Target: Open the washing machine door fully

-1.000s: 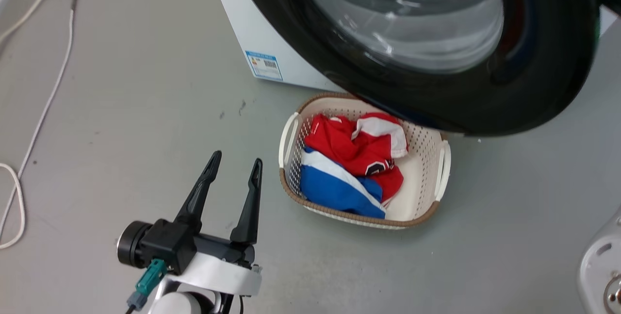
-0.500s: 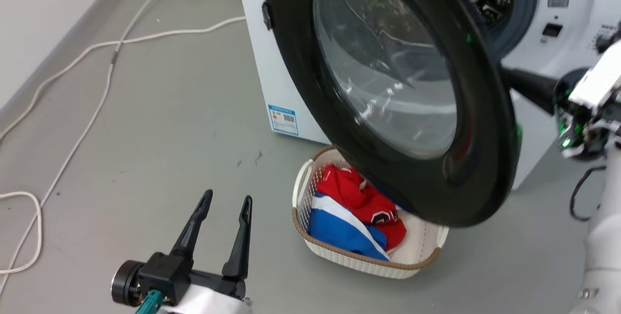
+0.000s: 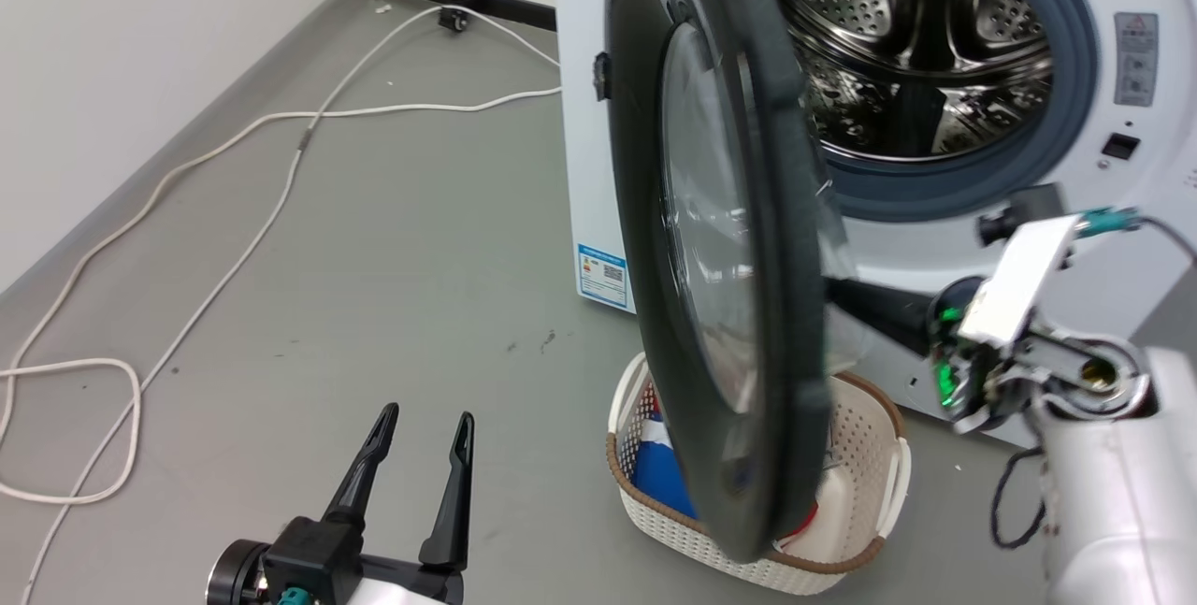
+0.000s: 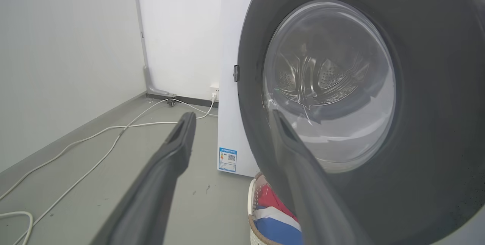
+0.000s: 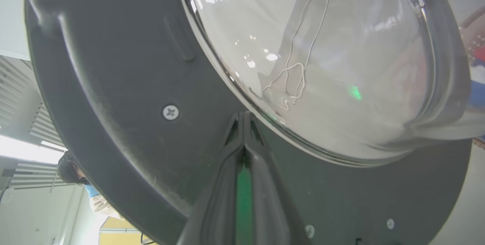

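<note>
Grey floor [image 3: 374,259], white wall [image 3: 140,25], loose white cable [image 3: 393,108] across the floor.

The washing machine door [image 3: 720,240] stands swung out above the basket [image 3: 865,493].

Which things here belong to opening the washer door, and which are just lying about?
Job in hand:
washing machine door, partly open
washing machine
right gripper, jaws shut, at the door's inner face

Lying about:
laundry basket below the door, with clothes in it
white cable on the floor
left gripper, jaws open, idle
</note>
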Robot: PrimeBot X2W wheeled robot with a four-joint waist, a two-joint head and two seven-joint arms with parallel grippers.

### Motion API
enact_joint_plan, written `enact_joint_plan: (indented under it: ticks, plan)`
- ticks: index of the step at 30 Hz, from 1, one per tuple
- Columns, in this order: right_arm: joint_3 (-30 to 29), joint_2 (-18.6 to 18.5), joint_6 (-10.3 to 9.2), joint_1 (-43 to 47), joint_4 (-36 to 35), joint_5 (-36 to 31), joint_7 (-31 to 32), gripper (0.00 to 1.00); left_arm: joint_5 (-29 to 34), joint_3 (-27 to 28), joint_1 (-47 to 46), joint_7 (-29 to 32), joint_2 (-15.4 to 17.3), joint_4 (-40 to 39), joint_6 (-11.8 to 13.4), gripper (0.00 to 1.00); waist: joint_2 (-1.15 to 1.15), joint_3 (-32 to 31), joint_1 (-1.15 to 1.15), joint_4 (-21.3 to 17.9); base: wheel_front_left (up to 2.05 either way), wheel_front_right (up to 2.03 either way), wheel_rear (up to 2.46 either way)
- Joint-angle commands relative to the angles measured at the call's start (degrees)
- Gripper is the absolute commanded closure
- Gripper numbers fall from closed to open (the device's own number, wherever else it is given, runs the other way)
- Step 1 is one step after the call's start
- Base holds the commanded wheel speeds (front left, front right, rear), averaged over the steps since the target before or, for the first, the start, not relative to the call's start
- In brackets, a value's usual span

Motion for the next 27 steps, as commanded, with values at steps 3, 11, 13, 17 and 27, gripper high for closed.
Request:
enact_joint_plan:
  ticks: [3,11,13,17,27]
  plan:
    - [4.6,0.5,0.00,2.3,-1.0,4.0,-1.6,1.00,0.0,0.2,0.5,-0.2,-0.1,0.1,-0.2,0.00,0.00,-0.5,0.01,1.2,0.00,0.00,0.00]
    - [15.8,0.5,0.00,3.3,-1.8,12.4,-6.8,1.00,-0.1,0.4,1.0,-0.2,-0.1,0.1,-0.2,0.00,0.00,-0.4,0.01,2.4,0.00,0.00,0.00]
    - [17.8,0.5,0.00,3.2,-1.9,13.1,-7.9,1.00,-0.3,0.4,1.0,-0.2,-0.1,0.2,-0.3,0.00,0.00,-0.3,0.01,2.4,0.00,0.00,0.00]
    - [20.1,0.5,0.00,2.5,-1.6,14.1,-9.5,1.00,-0.5,0.3,0.6,-0.2,-0.1,0.4,-0.3,0.00,0.00,-0.1,0.01,2.3,0.00,0.00,0.00]
    - [19.7,-2.8,0.00,2.8,-5.3,7.0,-16.0,1.00,-0.8,1.6,0.2,-0.2,-0.1,0.3,-0.1,0.00,0.00,-0.4,0.01,0.4,0.00,0.00,0.00]
